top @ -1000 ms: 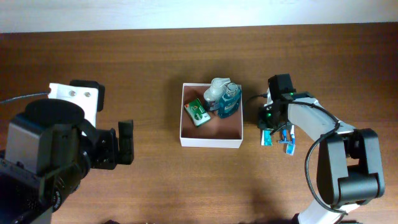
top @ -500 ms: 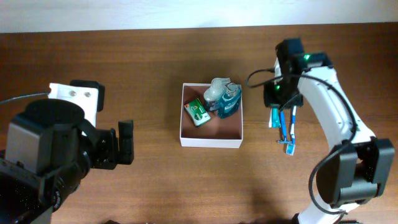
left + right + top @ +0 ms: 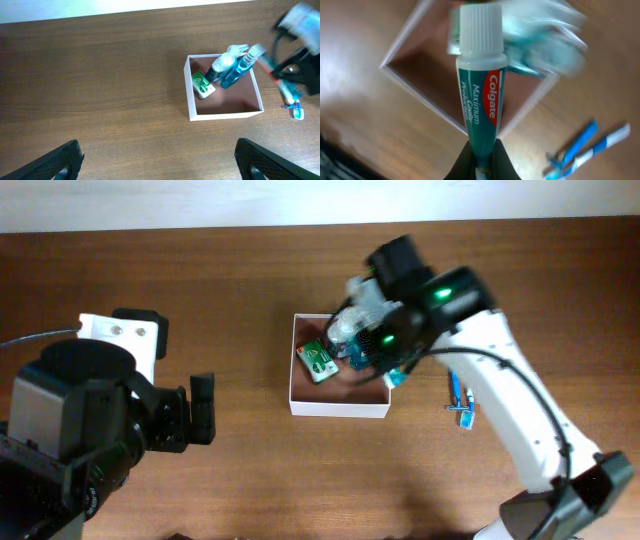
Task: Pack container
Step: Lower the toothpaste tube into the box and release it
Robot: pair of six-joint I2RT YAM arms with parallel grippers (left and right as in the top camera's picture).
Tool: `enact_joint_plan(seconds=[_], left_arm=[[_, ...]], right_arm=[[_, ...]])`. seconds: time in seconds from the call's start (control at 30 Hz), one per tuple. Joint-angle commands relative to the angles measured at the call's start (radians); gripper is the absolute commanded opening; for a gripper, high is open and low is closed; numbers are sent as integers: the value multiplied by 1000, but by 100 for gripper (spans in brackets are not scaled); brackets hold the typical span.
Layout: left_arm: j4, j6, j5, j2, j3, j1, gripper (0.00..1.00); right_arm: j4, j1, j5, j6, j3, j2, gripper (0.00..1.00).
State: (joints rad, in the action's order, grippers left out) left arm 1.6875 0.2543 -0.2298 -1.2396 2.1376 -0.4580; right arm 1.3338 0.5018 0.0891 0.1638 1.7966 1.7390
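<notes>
The container (image 3: 338,409) is a square white-walled box with a brownish inside at the table's middle; it also shows in the left wrist view (image 3: 225,117) and the right wrist view (image 3: 410,82). It holds a green-and-white carton (image 3: 318,361), a blue bottle (image 3: 362,356) and a white pump bottle (image 3: 350,322). My right gripper (image 3: 481,155) is shut on a teal Colgate toothpaste tube (image 3: 480,95), held cap-forward above the container's right side (image 3: 393,378). My left gripper (image 3: 157,167) is open and empty, well left of the container.
A blue-and-white toothbrush and a razor (image 3: 460,402) lie on the wooden table right of the container, also in the right wrist view (image 3: 585,147).
My right gripper rose from the table right of the container with the toothpaste tube and swung left. It is now over the container. The left arm has not moved.
</notes>
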Motion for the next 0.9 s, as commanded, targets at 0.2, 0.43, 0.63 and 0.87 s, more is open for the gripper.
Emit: enact_joint_plan(seconds=[0.2,0.43,0.63,0.87], left_arm=[[0,-8,-14,4,6,2,99],[0,-8,-14,4,6,2,99],[0,-8,-14,4,6,2,99],[0,-8,-14,4,6,2,100]], right_arm=[[-102,59,-32,474,-28,145,5],[-123,37,-18,468,-28,205,35],[-97,24,-22,166,9,145,76],[-57,-174,-22,-60,14,-31,99]])
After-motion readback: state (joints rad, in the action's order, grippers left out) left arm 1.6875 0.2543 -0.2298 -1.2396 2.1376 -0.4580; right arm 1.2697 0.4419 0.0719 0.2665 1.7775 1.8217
